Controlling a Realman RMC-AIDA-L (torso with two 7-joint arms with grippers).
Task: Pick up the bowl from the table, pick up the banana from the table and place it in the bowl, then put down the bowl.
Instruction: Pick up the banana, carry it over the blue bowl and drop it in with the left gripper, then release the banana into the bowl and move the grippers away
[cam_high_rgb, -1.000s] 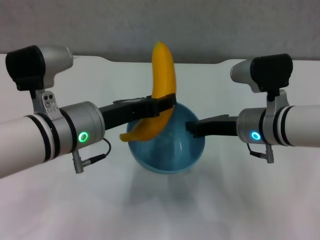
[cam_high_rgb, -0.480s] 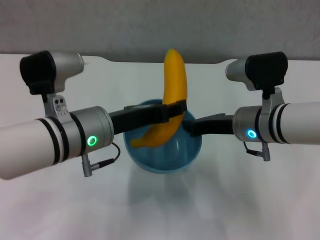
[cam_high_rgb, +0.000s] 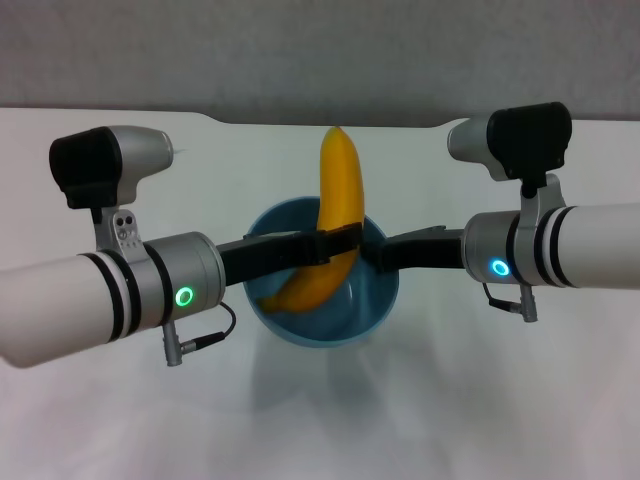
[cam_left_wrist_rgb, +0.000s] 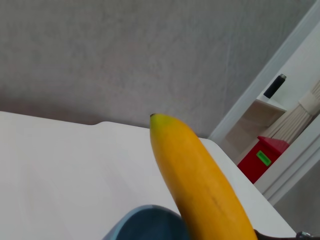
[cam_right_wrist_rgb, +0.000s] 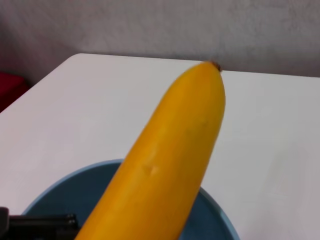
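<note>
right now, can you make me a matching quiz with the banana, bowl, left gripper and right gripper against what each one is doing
Things:
1. banana
2. bowl
3. left gripper
4. right gripper

States:
A. clamped on the bowl's rim
B. light blue, held up off the table
C. steeply tilted, lower end inside the bowl
D. shut around the banana's middle

Pairs: 1-C, 2-B, 3-D, 4-A

Your left arm reaches in from the left, forearm nearly level, its left gripper closed around the middle of the banana. Your right arm comes in from the right at about the same height, its right gripper clamped on the rim of the bowl.
</note>
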